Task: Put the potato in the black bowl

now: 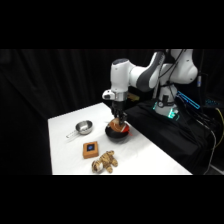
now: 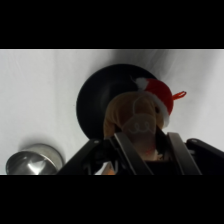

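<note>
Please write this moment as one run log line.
gripper: shut on tan-orange potato | position: over matte black bowl | release: not yet

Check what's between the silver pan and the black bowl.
Bare white table only, between the silver pan and the black bowl; side view shows it, wrist view agrees. The potato is in the jaws.

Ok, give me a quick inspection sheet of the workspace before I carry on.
Surface: white table, no spills seen.
Job's things: potato between the fingers, over the black bowl; a red patch at its side.
Clutter: silver pan, brown square block, plush toy, all apart from the bowl.
Gripper: gripper shut on the potato, directly above the bowl.
Cables: a few near the arm's base.
Surroundings: black curtain; no person seen.
</note>
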Tool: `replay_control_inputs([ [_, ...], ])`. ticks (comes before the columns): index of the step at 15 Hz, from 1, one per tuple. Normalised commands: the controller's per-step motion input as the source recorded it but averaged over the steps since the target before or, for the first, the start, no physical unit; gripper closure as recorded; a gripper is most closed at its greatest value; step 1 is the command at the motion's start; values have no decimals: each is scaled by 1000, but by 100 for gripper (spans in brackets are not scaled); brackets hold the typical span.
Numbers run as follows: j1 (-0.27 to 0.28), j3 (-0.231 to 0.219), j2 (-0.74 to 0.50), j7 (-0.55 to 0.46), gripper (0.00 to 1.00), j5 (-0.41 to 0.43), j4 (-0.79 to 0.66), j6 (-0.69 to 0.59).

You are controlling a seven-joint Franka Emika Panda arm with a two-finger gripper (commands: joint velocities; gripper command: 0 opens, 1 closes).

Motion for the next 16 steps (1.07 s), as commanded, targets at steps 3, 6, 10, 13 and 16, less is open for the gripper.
replay_control_inputs([
  [3,-32,-50,51,101,2,-210,103,53],
  [6,-26,-39,-2,171,0,-285,166,-137],
  [10,-1,5,-183,18,0,-91,246,-557],
  [13,12,29,-354,-47,0,-22,272,-763],
  [16,-5,7,-244,-105,0,47,350,-616],
])
